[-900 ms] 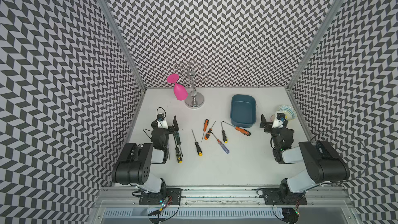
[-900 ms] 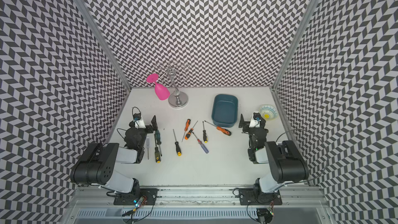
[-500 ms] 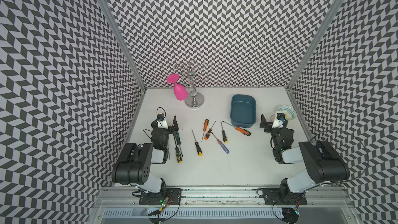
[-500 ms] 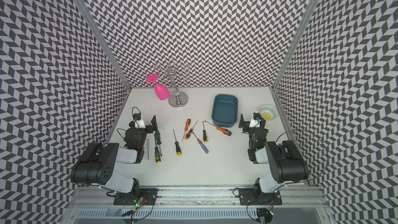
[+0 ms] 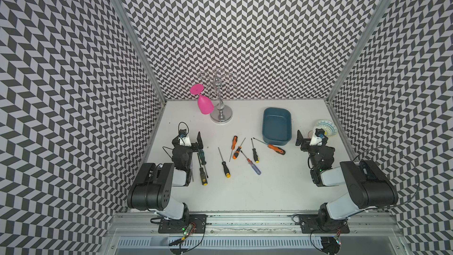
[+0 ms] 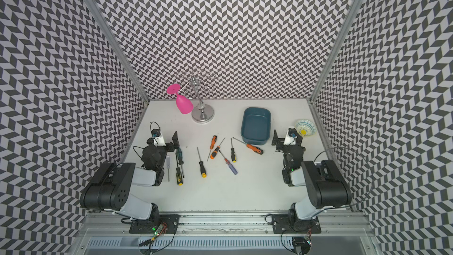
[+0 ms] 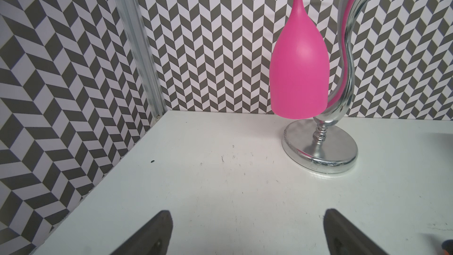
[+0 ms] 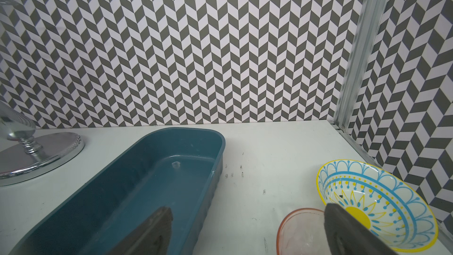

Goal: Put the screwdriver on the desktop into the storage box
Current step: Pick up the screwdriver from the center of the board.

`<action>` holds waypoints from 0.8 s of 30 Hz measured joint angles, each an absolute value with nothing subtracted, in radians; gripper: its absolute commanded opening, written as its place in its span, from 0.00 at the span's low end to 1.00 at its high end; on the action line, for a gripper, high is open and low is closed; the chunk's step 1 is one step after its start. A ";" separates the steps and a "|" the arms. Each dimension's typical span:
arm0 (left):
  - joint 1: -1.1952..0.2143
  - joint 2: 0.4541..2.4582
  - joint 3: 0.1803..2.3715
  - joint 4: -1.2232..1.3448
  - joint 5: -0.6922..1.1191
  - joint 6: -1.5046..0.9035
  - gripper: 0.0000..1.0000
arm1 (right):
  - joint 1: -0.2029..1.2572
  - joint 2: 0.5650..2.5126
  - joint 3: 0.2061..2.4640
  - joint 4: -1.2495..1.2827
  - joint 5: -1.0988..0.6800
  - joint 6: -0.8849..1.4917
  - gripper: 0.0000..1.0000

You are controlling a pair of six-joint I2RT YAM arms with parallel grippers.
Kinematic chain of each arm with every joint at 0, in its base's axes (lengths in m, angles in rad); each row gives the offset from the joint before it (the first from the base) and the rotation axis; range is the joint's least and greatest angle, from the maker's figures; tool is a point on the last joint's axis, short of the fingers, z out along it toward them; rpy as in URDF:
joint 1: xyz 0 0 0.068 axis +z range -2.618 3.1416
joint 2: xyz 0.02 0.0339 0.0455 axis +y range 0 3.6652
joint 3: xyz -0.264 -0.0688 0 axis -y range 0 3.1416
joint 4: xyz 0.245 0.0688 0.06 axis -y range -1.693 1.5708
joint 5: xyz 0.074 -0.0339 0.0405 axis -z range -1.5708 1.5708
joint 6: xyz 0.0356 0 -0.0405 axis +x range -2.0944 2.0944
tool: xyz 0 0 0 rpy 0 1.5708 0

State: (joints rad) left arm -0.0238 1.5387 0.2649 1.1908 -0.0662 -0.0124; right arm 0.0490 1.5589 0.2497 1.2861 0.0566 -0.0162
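- Right now both arms sit idle: left tool (image 7: 247, 231) spread wide w/ nothing btw its fingers; right tool (image 8: 247, 229) likewise spread and empty, just right of the storage box (image 5: 276, 142).
- No driver is in the box yet; all lie flat on the worktop (image 5: 269, 192).
- Closest is the orange-handled screwdriver (image 5: 275, 148), just near-side of the box, tip to the left, handle to the right.
- Mid cluster (image 5: 241, 154): orange/black, black/yellow and red/blue handles, thin steel shafts, packed close; a couple seem to cross.
- Left group (image 6: 179, 176): approx three more beside the left arm.
- Risk: a pinch inside the cluster prob drags a neighbour along.
- Risk: round handles likely roll, thin shafts likely slip, so grab by the handle.
- Risk: the box is low-walled and about driver-length; dropped askew, a driver could perch on the rim.
- Risk: patterned bowl (image 8: 382, 187) and small clear cup (image 8: 299, 231) sit right by the right tool; a careless swing could knock them.
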 measured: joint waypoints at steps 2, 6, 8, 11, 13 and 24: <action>-0.026 1.527 0.301 1.110 -0.084 -0.014 1.00 | 0.049 1.545 0.250 1.262 0.064 -0.015 0.99; -0.027 1.499 0.468 0.911 -0.130 -0.024 1.00 | 0.049 1.436 0.311 1.071 0.055 -0.018 0.99; -0.029 1.443 0.498 0.855 -0.156 -0.047 1.00 | 0.049 1.381 0.378 0.966 0.049 -0.006 0.99; -0.029 1.338 0.537 0.758 -0.176 -0.109 1.00 | 0.049 1.293 0.455 0.850 0.031 0.042 0.99; -0.028 1.285 0.591 0.688 -0.173 -0.161 1.00 | 0.049 1.229 0.486 0.786 0.021 0.110 0.99; -0.014 1.182 0.756 0.269 -0.066 -0.596 0.96 | 0.021 1.127 0.557 0.541 -0.260 0.638 0.92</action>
